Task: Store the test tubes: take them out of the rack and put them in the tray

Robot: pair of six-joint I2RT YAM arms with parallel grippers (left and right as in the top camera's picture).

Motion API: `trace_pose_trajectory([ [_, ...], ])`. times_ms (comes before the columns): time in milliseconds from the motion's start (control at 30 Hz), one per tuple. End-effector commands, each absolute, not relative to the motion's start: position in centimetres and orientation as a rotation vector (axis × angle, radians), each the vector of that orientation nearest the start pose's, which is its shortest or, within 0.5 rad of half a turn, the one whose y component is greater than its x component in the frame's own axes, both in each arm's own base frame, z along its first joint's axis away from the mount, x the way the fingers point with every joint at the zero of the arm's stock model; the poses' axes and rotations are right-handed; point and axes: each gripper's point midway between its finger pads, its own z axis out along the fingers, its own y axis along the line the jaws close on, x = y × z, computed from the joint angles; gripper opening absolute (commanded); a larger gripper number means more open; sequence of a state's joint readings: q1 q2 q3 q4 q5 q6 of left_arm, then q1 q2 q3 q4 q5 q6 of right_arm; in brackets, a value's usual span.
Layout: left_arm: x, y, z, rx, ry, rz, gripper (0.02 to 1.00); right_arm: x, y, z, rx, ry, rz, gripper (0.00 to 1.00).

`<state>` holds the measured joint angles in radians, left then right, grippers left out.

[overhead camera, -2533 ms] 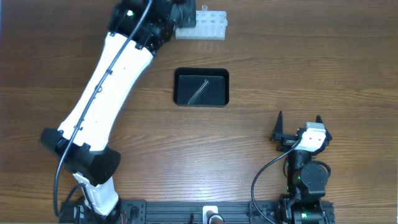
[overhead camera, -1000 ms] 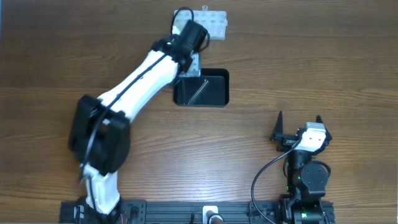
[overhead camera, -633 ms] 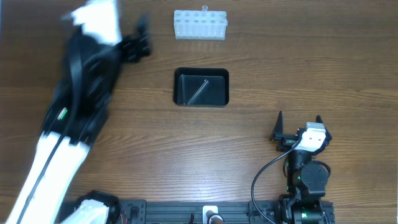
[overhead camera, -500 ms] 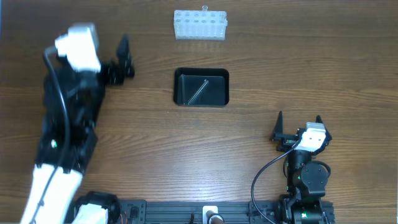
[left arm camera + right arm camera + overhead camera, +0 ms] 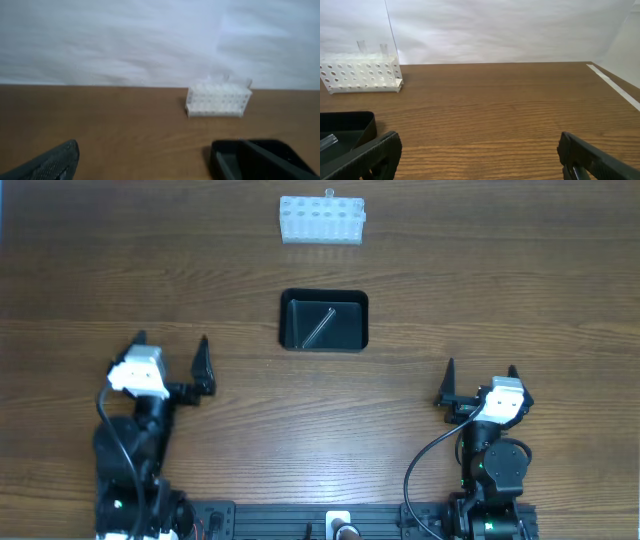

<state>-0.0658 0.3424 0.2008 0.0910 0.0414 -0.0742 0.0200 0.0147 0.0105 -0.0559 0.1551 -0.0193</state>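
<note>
the left arm [image 5: 128, 455] and right arm [image 5: 492, 462] are black, each with a white block [image 5: 138, 371] at the wrist. the fingers [image 5: 203, 360] are slim, black and pointed. a thin black cable [image 5: 425, 458] curves beside the right arm. small green lights [image 5: 490, 525] glow on the lower joints.

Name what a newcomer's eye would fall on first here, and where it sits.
The black tray sits at the middle of the table, with one test tube lying slantwise inside it. Beyond it, the white rack stands at the far edge. The left arm and right arm sit folded by their bases, jaws open.
</note>
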Motion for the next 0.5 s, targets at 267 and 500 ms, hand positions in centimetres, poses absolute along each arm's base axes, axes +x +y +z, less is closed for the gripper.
trace_pose_trajectory([
  [267,24.5,-3.0,16.4,0.067,1.618,-0.161,0.996,24.5,-2.3,16.0,0.092,1.630,-0.126,0.991],
  [500,24.5,-2.7,15.8,0.055,1.641,-0.149,1.000,24.5,-2.3,16.0,0.092,1.631,-0.126,0.993],
])
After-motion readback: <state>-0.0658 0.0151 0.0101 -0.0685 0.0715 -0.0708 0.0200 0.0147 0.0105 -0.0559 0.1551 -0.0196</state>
